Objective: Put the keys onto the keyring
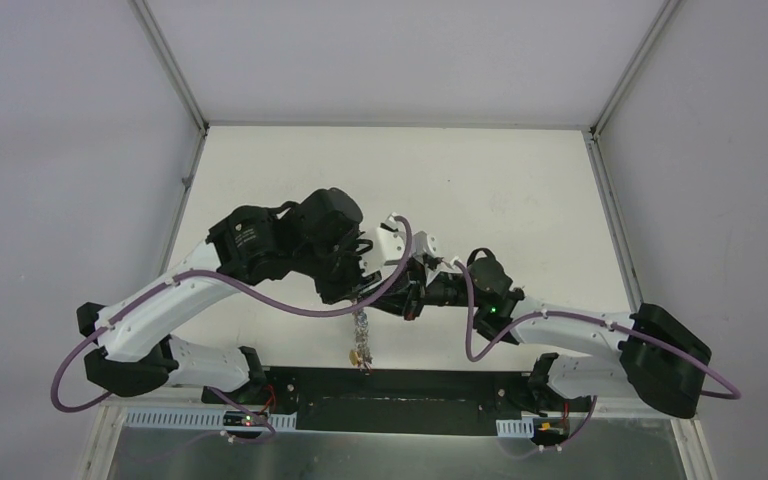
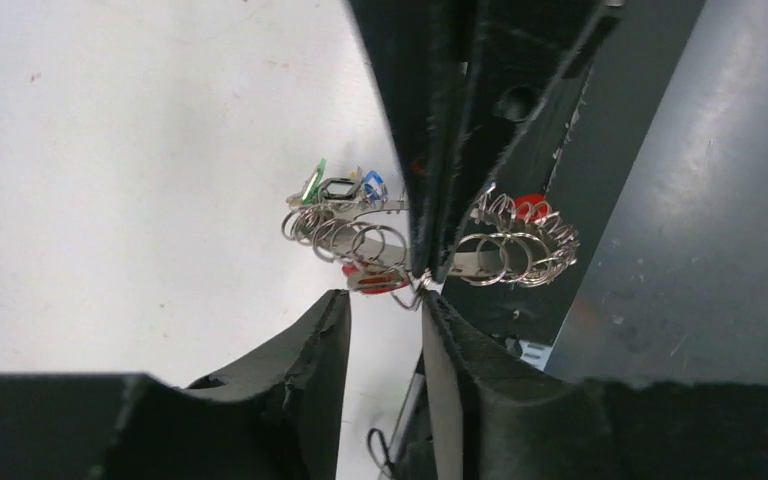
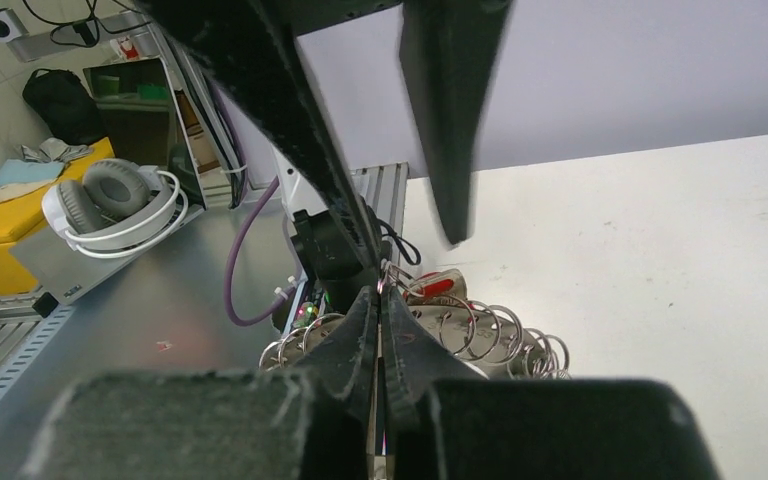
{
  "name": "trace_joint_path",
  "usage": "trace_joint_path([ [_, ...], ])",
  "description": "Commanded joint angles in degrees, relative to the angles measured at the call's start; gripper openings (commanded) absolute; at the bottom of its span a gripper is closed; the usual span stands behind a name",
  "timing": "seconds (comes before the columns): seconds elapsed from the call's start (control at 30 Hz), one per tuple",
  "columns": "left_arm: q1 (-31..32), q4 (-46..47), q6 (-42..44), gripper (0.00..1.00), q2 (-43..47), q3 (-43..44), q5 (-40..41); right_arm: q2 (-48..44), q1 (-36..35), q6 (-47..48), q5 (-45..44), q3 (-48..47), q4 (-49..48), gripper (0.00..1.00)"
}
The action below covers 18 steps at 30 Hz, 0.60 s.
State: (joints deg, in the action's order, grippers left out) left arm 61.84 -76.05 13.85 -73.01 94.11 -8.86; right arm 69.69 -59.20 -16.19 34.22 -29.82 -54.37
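The keyring [image 2: 516,247] is a silver band strung with many small rings and coloured tags [image 2: 345,187]. It hangs in mid-air between both arms, with keys dangling below it [image 1: 361,338]. My right gripper [image 3: 380,292] is shut on the keyring, its fingers [image 2: 440,150] coming down from above in the left wrist view. A key with a red head [image 2: 375,281] lies against the band beside those fingertips [image 3: 438,286]. My left gripper [image 2: 385,300] is open just above the keyring; one fingertip [image 2: 432,303] touches a small wire ring. I cannot single out a black-headed key.
The white table [image 1: 480,190] stretches behind the arms. Below the keyring lies the dark base strip [image 1: 400,385] and a grey metal plate [image 2: 680,230]. Headphones [image 3: 110,205] and a yellow box [image 3: 5,215] lie off the table. A purple cable [image 3: 245,265] loops nearby.
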Motion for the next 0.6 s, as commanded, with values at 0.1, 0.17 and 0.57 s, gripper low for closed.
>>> trace_joint_path([
  [0.1, 0.12, 14.47, -6.00, 0.60, 9.50, -10.12, 5.96, -5.66, -0.21, 1.38, -2.05, 2.08, -3.07, 0.00],
  [0.17, 0.06, 18.19, -7.99, 0.68, 11.63, -12.81, 5.67, -6.63, 0.29, 1.42, -2.00, 2.92, -3.10, 0.00],
  [0.57, -12.95, 44.97, -18.14, 0.72, 22.29, -32.40, -21.45, -12.19, 9.48, -5.05, 5.36, 5.83, -2.91, 0.00],
])
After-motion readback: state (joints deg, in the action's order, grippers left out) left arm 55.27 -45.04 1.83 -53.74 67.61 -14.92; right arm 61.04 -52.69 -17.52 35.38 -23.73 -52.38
